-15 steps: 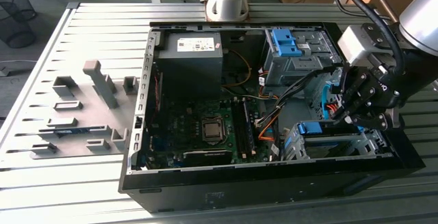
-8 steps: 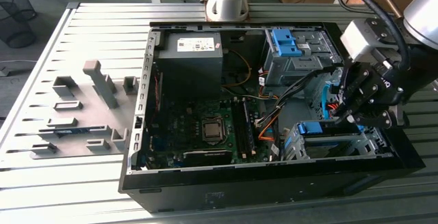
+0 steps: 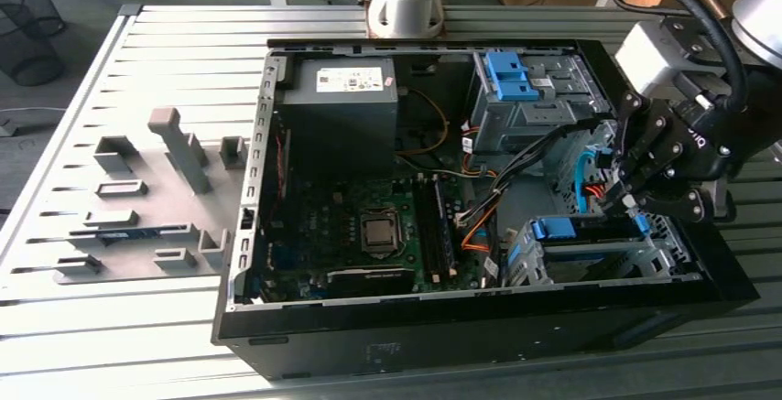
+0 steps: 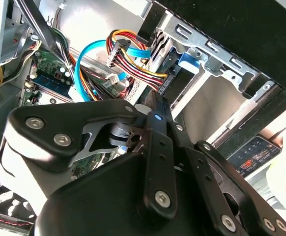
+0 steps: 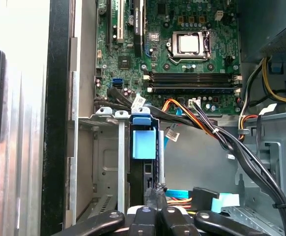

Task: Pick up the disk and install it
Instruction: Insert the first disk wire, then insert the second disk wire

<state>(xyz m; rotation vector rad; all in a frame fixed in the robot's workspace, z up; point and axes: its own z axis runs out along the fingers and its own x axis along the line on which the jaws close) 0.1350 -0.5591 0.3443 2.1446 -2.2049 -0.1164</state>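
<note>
So the gripper (image 3: 625,200) is hanging inside the open PC case (image 3: 366,345), over on the exterior view's right, just above the lower drive cage (image 3: 587,258) near the case's front edge. The disk (image 5: 144,142) is sitting edge-on in that cage, blue carrier tab facing out, directly in line with the gripper and right beside its tips in the first wrist view. Its long axis is running into the cage, away from the gripper, toward the motherboard (image 5: 182,64) side. Fingers look pressed close together, nearly touching the disk's end, but I can't tell if they're actually pinching it. The orange and black cable bundle (image 5: 197,120) is crossing just beside the cage, so clearance is looking tight.
</note>
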